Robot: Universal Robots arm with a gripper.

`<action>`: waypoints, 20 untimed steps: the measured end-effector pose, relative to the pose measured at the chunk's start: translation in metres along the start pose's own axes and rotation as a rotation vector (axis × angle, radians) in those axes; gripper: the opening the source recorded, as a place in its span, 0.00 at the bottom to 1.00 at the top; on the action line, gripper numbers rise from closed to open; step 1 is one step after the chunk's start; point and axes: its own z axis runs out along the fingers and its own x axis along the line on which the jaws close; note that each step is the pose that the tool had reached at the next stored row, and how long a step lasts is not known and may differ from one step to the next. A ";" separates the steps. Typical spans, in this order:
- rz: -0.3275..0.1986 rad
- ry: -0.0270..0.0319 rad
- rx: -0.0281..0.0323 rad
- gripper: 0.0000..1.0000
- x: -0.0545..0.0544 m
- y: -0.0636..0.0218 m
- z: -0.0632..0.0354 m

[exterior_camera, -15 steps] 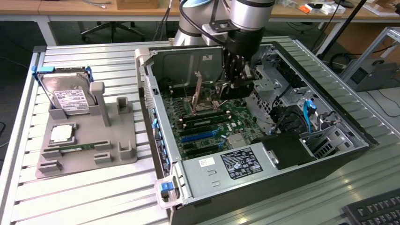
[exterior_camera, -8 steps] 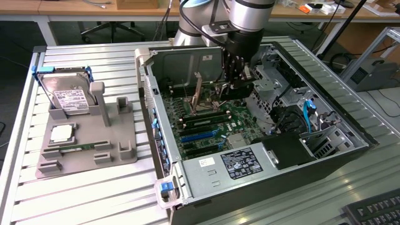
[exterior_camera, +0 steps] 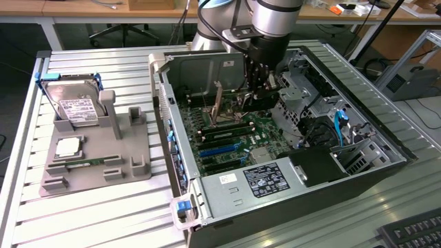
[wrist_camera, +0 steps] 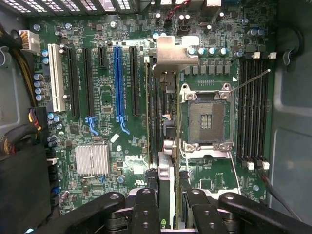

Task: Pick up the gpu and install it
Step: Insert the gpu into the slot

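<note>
**GPU held edge-on inside the open case**

Exterior view: the arm reaches into the computer case; the gripper is in front of the far case wall, with the gpu standing upright above the motherboard.

Wrist view: the fingers are clamped on the gpu, seen edge-on; its lower edge and slot contact cannot be made out.

The open black-and-silver computer case lies on the slatted metal table. At the exterior view's left of it stands the grey plastic parts holder, with the silver hard drive in it. Inside the case, the thin green gpu card stands upright on the green motherboard, between the black gripper's fingers.
</note>
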 end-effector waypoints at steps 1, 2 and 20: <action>0.000 0.0000 0.0000 0.27 0.000 0.0000 0.0003; 0.000 0.0001 -0.0001 0.27 0.000 0.0000 0.0006; 0.000 0.0010 0.0000 0.27 0.005 0.0075 0.0054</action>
